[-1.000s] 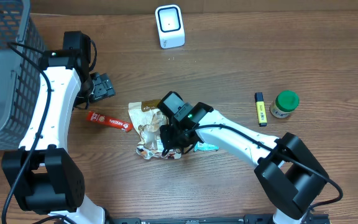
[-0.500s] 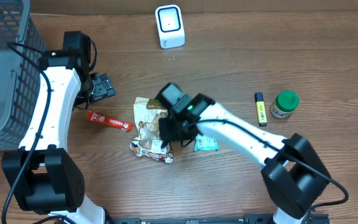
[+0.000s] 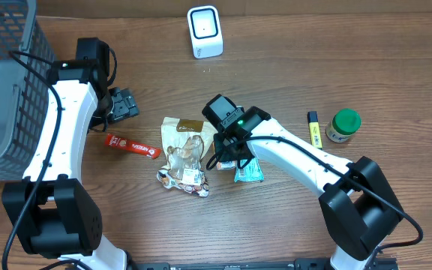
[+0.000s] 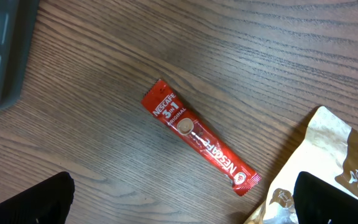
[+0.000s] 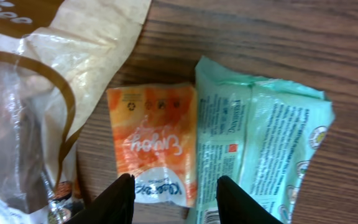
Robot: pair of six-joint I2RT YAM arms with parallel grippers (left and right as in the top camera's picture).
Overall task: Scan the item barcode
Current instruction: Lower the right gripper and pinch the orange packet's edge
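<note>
Now the right gripper (image 5: 174, 198) has slid right, off the brown snack bag (image 3: 180, 154), jaws parted and empty. That likely makes the orange sachet (image 5: 153, 142) the next pick. It lies flat between bag and green wipes pack (image 5: 260, 143), long axis running top to bottom in the wrist view, print upside down.
</note>
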